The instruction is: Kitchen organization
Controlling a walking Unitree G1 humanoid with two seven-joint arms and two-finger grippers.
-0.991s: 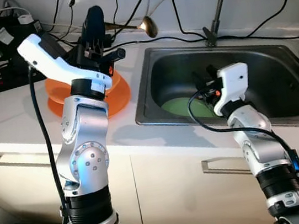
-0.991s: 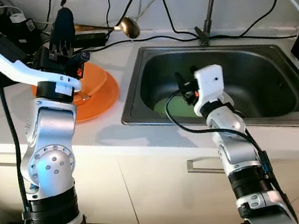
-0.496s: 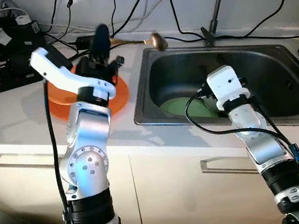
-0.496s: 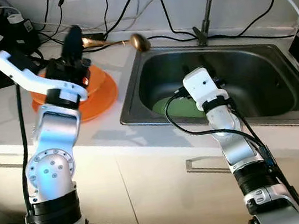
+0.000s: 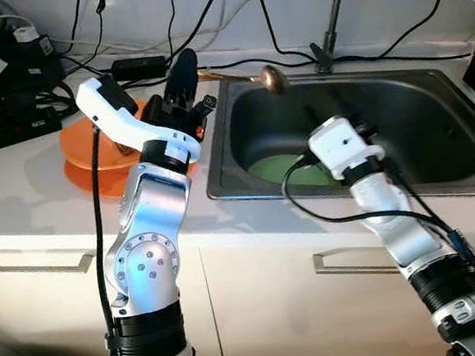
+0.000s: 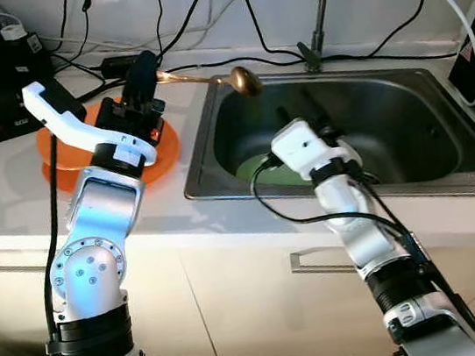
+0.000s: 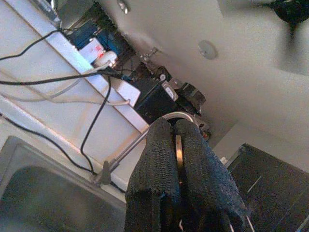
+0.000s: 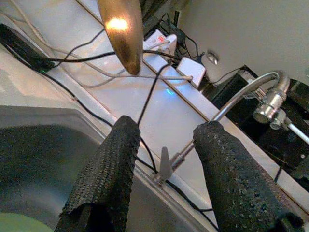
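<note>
My left gripper (image 5: 184, 72) is shut on the handle of a brass ladle (image 5: 273, 77), held level above the counter. The ladle's bowl hangs over the sink's back left corner. In the left wrist view the thin brass handle (image 7: 177, 151) sits pinched between the two black fingers. Orange dishes (image 5: 91, 154) are stacked on the white counter behind the left arm. A green plate (image 5: 279, 168) lies on the bottom of the steel sink (image 5: 220, 189). My right gripper (image 8: 166, 128) is open above the sink, pointing up at the ladle bowl (image 8: 120, 29), with nothing between its fingers.
A faucet (image 5: 335, 14) stands behind the sink with a white hose to the right. Power strips, plugs and many black cables (image 5: 12, 81) crowd the back left of the counter. Cabinet drawers with metal handles (image 5: 28, 260) run below.
The left gripper has carried the ladle a little to the right and down. The right wrist has turned above the sink. The camera has also shifted.
</note>
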